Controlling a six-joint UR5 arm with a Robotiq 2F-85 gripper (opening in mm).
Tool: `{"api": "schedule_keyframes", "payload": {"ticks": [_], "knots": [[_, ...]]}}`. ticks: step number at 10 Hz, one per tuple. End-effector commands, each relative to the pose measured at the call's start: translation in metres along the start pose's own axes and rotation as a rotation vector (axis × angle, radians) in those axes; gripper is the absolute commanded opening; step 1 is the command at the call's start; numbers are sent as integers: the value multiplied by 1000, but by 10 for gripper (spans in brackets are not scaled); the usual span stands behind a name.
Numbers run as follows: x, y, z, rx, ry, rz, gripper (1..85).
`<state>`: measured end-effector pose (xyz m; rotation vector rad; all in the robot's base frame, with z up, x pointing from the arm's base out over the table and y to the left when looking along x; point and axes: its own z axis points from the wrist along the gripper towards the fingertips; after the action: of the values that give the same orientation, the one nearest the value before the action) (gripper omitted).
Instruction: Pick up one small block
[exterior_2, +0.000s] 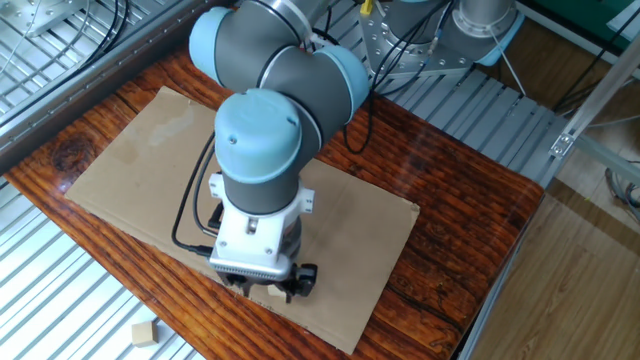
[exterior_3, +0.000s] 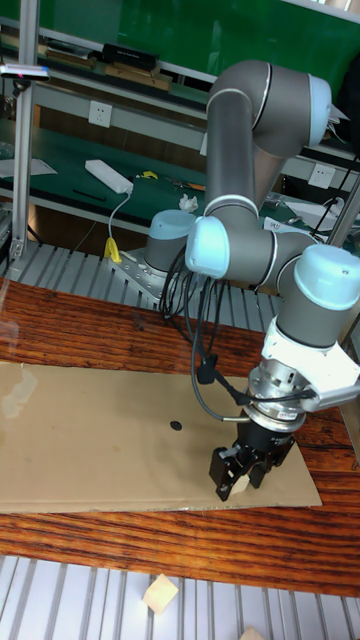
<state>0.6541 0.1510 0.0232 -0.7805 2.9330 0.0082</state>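
Note:
The small block (exterior_2: 274, 292) is a tiny pale wooden cube on the cardboard sheet (exterior_2: 140, 150), near its front edge. The wrist hides most of it in the fixed view. My gripper (exterior_2: 273, 287) is lowered over it, and its black fingers (exterior_2: 306, 275) stand on either side with gaps left, so it is open. In the tall fixed view the small block (exterior_3: 239, 461) shows as a pale patch between the fingers of the gripper (exterior_3: 240, 464). A near-identical pale block (exterior_2: 146, 333) lies off the table on the ridged metal at front left, and shows as the pale block (exterior_3: 160, 593) in the tall view.
The cardboard lies on a dark wooden table (exterior_2: 450, 230) with ridged metal panels (exterior_2: 60, 290) around it. A black cable (exterior_2: 185, 200) loops beside the wrist. A small dark spot (exterior_3: 176, 425) marks the cardboard. Shelving and a wall stand behind the arm.

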Motion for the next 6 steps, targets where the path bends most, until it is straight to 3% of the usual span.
{"api": "schedule_keyframes", "payload": {"ticks": [1,2,3,5,6], "knots": [[-2,6,7,-29,-9,12,570],[-2,6,7,-29,-9,19,527],[-1,4,7,-22,-5,27,417],[4,-9,7,32,12,50,10],[1,-10,7,34,-1,55,10]]}}
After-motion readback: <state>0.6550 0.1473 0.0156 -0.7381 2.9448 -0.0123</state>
